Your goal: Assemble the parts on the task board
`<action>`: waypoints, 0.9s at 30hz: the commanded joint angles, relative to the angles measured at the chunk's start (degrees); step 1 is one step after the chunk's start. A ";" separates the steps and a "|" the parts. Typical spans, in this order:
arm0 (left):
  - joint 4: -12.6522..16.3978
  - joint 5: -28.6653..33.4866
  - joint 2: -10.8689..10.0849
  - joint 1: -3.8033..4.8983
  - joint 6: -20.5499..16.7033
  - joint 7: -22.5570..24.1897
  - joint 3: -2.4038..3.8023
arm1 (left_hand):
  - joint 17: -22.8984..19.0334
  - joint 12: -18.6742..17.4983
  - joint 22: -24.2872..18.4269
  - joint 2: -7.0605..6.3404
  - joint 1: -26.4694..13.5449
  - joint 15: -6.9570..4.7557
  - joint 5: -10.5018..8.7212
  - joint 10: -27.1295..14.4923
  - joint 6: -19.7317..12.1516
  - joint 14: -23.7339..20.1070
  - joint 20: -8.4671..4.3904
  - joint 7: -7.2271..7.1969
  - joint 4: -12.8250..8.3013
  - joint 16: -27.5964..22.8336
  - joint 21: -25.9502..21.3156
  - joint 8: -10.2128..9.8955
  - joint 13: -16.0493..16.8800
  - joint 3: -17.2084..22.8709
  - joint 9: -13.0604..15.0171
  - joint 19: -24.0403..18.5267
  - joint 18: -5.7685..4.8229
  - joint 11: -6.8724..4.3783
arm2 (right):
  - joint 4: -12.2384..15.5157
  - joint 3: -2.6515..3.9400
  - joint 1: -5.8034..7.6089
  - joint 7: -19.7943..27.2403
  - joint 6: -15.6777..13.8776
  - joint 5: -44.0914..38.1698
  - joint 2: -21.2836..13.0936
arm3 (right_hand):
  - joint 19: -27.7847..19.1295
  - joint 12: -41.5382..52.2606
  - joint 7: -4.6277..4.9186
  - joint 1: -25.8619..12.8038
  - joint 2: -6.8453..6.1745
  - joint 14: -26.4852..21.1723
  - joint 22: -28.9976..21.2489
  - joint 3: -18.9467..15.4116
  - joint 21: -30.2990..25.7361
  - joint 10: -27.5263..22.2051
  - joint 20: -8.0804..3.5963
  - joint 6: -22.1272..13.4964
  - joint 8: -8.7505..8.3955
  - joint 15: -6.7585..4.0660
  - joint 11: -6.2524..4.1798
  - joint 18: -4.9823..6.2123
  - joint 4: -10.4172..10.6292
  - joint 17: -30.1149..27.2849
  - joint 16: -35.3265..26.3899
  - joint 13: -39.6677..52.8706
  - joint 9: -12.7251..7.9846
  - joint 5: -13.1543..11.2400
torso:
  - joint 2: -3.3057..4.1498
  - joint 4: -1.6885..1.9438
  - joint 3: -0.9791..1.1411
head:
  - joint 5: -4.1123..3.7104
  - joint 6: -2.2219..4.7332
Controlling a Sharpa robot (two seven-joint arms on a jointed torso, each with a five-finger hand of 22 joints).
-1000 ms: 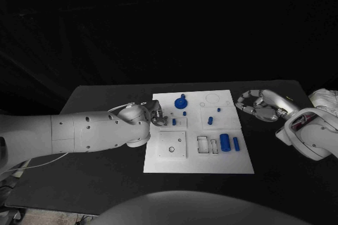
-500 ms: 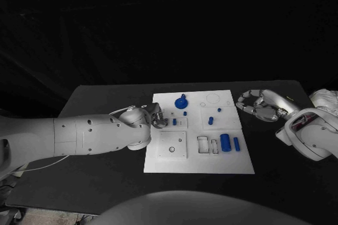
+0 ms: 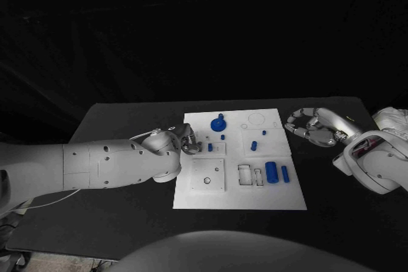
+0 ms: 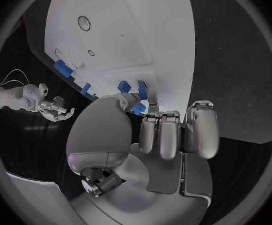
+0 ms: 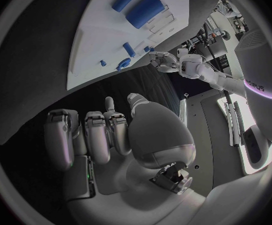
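A: What is the left hand [image 3: 188, 140] doing?

B: It sits at the task board's [image 3: 240, 198] left edge, fingers curled in toward a small blue peg [image 3: 210, 147]. Whether it pinches the peg, I cannot tell.

A: And the right hand [image 3: 311, 126]?

B: Curled loosely on nothing, held above the table [image 3: 127, 213] just beside the board's right edge.

A: How would the peg handle?

B: Likely light, rigid, smooth plastic; best pinched across its sides.
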 commanded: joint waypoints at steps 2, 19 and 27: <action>0.27 -0.22 -0.04 -0.05 -3.33 1.49 0.03 | 15.08 -0.20 12.51 -0.06 -0.34 -0.39 -0.14 5.96 0.22 6.04 -0.20 -0.37 0.15 0.14 0.25 0.39 15.09 0.04 0.05 1.55 -0.76 -0.20 | 0.13 -0.02 -0.08 0.55 -0.17 -0.46 -0.04 | 0.43 0.22 -0.01 0.51 0.04 6.08 12.52 -0.06 -0.17 5.95 0.53 -0.58 0.02 0.48 0.42 1.10 -0.21 15.08 0.20 15.08 0.10 0.35 | 0.00 0.01 0.01 | -0.01 0.00; -0.43 0.59 0.44 -0.17 -1.05 0.44 0.02 | 15.08 -0.20 12.48 -0.09 -0.46 -0.42 -0.37 5.96 0.35 6.04 -0.22 -0.36 0.24 0.14 0.16 0.50 15.09 -0.02 0.01 1.51 -0.73 -0.23 | 0.06 -0.02 -0.20 0.37 0.18 -0.45 0.03 | 0.44 0.22 0.00 0.63 0.03 6.08 12.53 -0.04 -0.16 5.95 0.53 -0.66 0.11 0.49 0.42 1.10 -0.27 15.08 0.20 15.08 0.15 0.40 | -0.01 -0.02 0.01 | 0.06 0.00; -1.04 0.70 0.60 -0.34 -0.37 -0.04 0.02 | 15.08 -0.20 12.45 -0.07 -0.74 -0.43 -0.75 5.96 0.38 6.04 -0.23 -0.33 0.33 0.14 0.06 0.52 15.09 -0.16 -0.08 1.46 -0.71 -0.22 | 0.09 -0.02 -0.21 0.33 0.21 -0.45 -0.03 | 0.44 0.22 0.00 0.63 0.03 6.08 12.53 -0.04 -0.16 5.95 0.53 -0.66 0.11 0.49 0.42 1.10 -0.27 15.08 0.20 15.08 0.15 0.40 | 0.00 0.00 0.01 | 0.14 0.00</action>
